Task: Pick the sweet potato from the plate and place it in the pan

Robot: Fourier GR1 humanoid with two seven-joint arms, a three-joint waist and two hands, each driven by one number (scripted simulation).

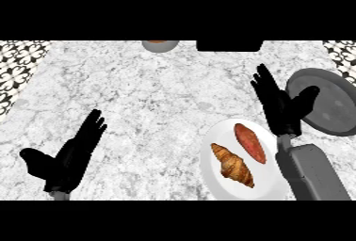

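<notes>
Nearest: left hand (66, 157) held open above the counter (153, 103). On the white plate (215, 176): croissant (233, 164) just beside the sweet potato (249, 142). Risk of grabbing the wrong one. Farther: right hand (281, 106), fingers straight, holding nothing, between plate and pan (328, 101). Risk of bumping the pan rim.
</notes>
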